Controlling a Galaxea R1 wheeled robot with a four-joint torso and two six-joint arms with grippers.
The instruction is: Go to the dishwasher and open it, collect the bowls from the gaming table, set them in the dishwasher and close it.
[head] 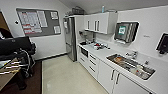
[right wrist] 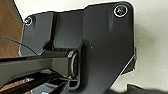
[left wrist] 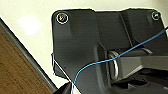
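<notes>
Kitchenette, white-walled, pale floor (head: pixel 65 77), viewed from the doorway side.

Fingers: on neither arm can I tell whether they are wide, narrow or holding anything. Both wrist views give dark robot hardware with pale floor behind it and a strip of brown wood at the edge. No bowl is seen near either wrist.

Outward from there, a white counter (head: pixel 110 53) runs along the right wall. Set into it is a steel sink (head: pixel 130 65) with items lying in it. Below are white drawers (head: pixel 91 63) and cupboard doors (head: pixel 112 77). A dark-fronted appliance (head: pixel 84 52) sits under the counter at the far end, next to a tall steel refrigerator (head: pixel 70 38). I cannot confirm that it is the dishwasher; no steel-fronted under-counter unit is plainly identifiable, and nothing along the run stands open.

A noticeboard (head: pixel 38 21) hangs on the far wall. At the left edge are a wooden table (head: pixel 6 72) and dark bags or clothing.

Assessment: the robot is in the kitchen, well apart from the cabinet run. Opening, collecting the bowls, loading and closing all appear outstanding.
</notes>
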